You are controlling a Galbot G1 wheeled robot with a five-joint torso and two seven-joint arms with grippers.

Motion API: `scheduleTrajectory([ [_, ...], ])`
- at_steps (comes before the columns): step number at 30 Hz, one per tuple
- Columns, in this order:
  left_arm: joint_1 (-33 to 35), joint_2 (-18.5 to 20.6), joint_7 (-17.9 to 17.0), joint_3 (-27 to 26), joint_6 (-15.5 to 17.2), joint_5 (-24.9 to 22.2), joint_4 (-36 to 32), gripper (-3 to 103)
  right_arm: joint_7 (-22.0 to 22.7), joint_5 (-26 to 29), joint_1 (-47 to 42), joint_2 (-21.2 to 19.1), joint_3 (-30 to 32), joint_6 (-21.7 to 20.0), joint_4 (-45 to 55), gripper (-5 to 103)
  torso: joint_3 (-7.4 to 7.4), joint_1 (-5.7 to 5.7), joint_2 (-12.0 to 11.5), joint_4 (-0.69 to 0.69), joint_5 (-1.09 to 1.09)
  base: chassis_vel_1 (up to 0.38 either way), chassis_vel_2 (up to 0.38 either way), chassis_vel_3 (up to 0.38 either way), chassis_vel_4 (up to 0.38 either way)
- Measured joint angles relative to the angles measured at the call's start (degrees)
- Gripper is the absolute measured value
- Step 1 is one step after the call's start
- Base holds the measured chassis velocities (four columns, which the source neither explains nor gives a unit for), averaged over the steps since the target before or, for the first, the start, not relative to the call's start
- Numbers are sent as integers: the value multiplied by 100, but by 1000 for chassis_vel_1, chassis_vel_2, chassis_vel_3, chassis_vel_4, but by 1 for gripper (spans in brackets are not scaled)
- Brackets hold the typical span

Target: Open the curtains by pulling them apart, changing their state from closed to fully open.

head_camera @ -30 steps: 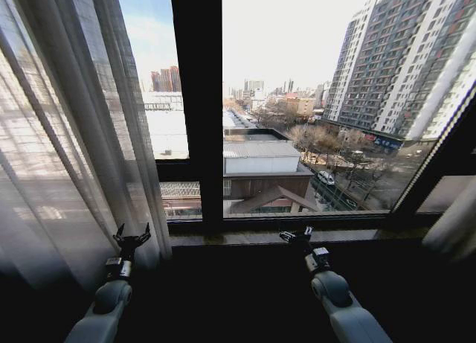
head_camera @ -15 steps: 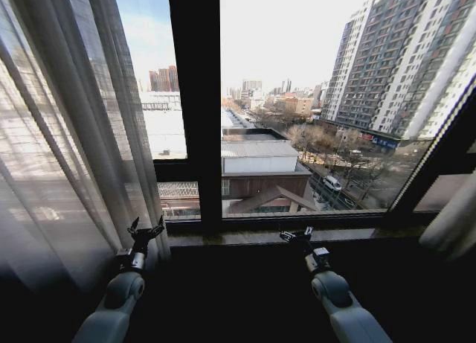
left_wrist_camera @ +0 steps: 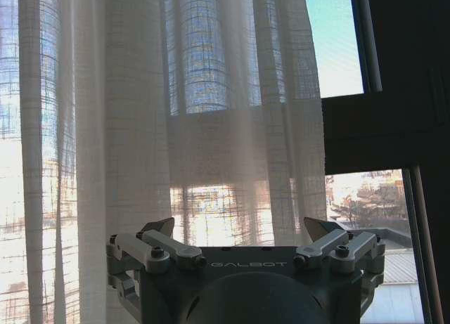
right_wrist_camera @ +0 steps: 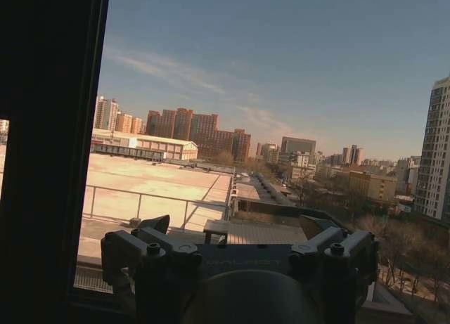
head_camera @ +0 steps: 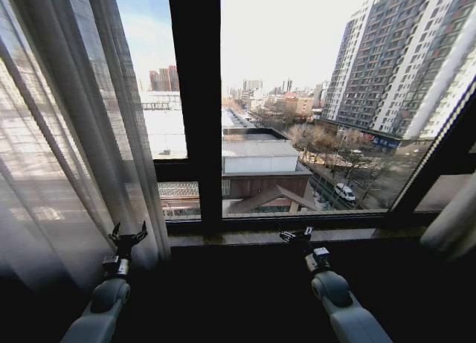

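We see the left gripper (head_camera: 128, 234) low by the sill's left end, fingers spread, empty, just beside the curtains (head_camera: 67, 142) bunched at the window's left side. Right gripper (head_camera: 296, 235) at mid-sill, also spread, empty. Left wrist view shows pleats (left_wrist_camera: 176, 113) up close; right wrist view faces bare glass and the dark frame bar (right_wrist_camera: 42, 141).

The curtains (head_camera: 67, 135) are sheer white fabric with many upright pleats, see-through enough that buildings show faintly behind them. One panel hangs gathered at the far left of the window; another bunched piece (head_camera: 454, 224) sits at the right edge.
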Motion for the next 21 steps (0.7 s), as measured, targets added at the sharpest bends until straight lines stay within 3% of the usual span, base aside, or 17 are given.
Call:
scheduleTrajectory([
  [14,-301,-127,42,157,62,-47,142,100,0,0,0,0,0,0,0,100,1,3,-1,1,0,-32,33,33,-35],
  [21,-1027,-64,154,468,110,-212,944,100,0,0,0,0,0,0,0,100,0,-1,0,-1,-1,0,0,0,0],
])
